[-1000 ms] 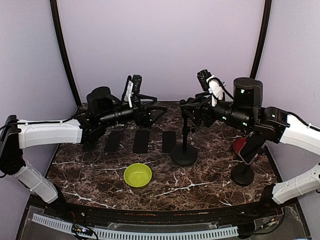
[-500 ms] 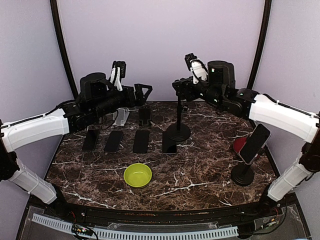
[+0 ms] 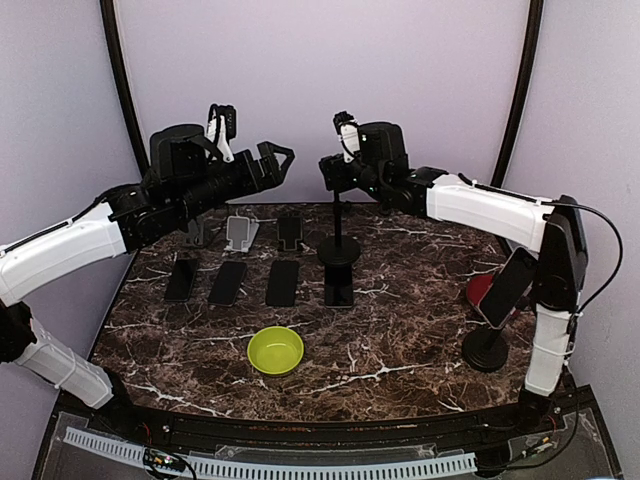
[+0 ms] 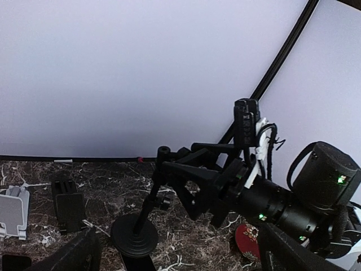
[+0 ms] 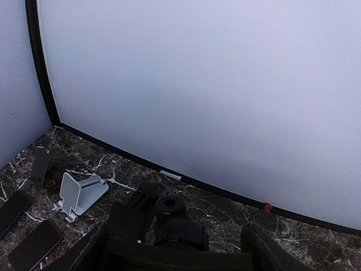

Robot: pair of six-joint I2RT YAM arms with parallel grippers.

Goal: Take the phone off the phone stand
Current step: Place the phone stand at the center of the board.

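The phone (image 3: 506, 285) leaned in its phone stand (image 3: 486, 350) at the right edge of the table (image 3: 420, 330), untouched and well apart from both hands. The right hand (image 3: 330, 176) gripped the head of an empty pole stand (image 3: 338, 248) near the back. The left hand (image 3: 279, 166) hung wide open nearby. The likeliest risk was the right arm's elbow, just beside the phone, swinging and toppling it.

Dark phone (image 3: 507, 284) tilted on black round-based stand (image 3: 486, 350)
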